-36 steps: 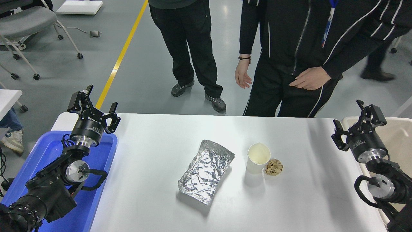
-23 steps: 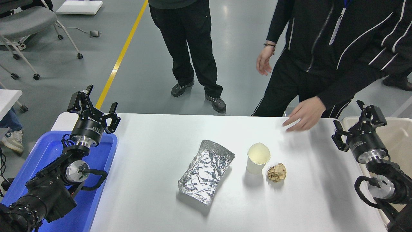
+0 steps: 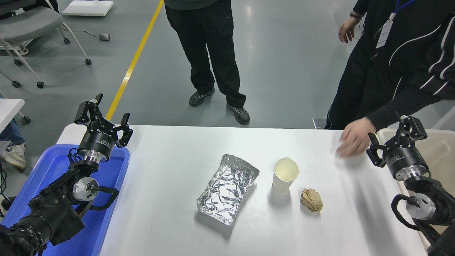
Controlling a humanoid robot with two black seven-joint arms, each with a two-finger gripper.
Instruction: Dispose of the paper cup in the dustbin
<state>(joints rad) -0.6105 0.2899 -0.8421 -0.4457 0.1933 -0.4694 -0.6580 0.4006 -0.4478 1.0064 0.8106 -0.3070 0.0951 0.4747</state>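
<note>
Head view: white table (image 3: 170, 199), grey floor (image 3: 284, 71)

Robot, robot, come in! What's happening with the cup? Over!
Left gripper open, parked over blue tray. Right gripper open, beside dustbin. Paper cup upright, untouched, mid-table. Person's hand moving over table near right gripper.

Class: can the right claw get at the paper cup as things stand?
Probably not yet: a person's hand is moving over the table beside the open right claw, across its way to the paper cup.
</note>
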